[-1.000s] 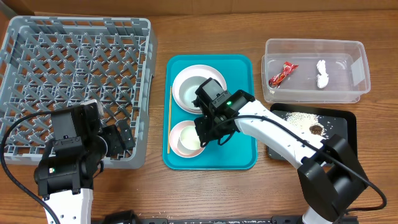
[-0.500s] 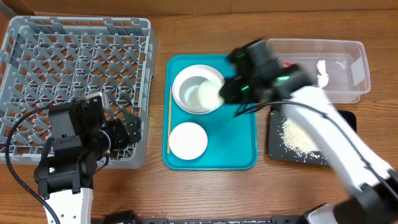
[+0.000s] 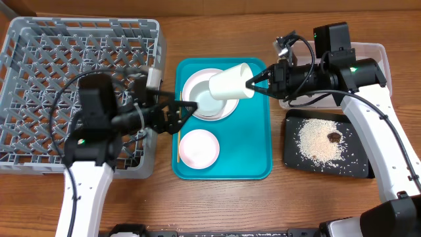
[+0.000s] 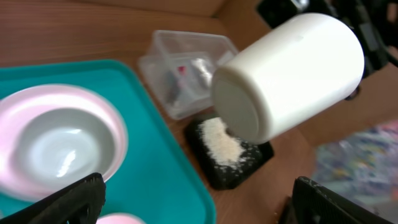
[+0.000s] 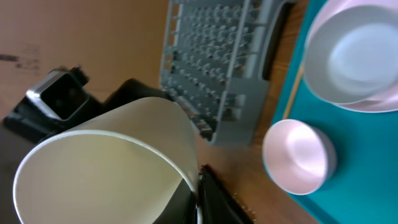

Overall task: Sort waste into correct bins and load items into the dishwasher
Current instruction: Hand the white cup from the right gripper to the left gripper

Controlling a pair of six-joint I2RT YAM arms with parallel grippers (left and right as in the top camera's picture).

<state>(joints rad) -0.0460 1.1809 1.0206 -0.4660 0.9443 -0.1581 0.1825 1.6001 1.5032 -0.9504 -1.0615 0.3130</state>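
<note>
The right hand (image 3: 258, 82) is clenched on the rim of a white paper cup (image 3: 231, 82), holding it on its side in the air above the large bowl (image 3: 196, 100) on the teal tray (image 3: 253, 155). The left hand (image 3: 179, 112) reaches in from the rack side, released and holding nothing, its fingers spread near the tray's left edge. Judging by the layout, little is done: the grey dish rack (image 3: 39, 46) holds nothing, while the large bowl, a small pink bowl (image 3: 198, 147) and a wooden chopstick (image 3: 179, 141) lie on the tray. The clear bin (image 3: 385, 72) holds a red wrapper (image 4: 181, 70); the black tray (image 3: 362, 164) holds spilled rice (image 3: 319, 141). The cup looks set for a handover or a bin, which I cannot tell
</note>
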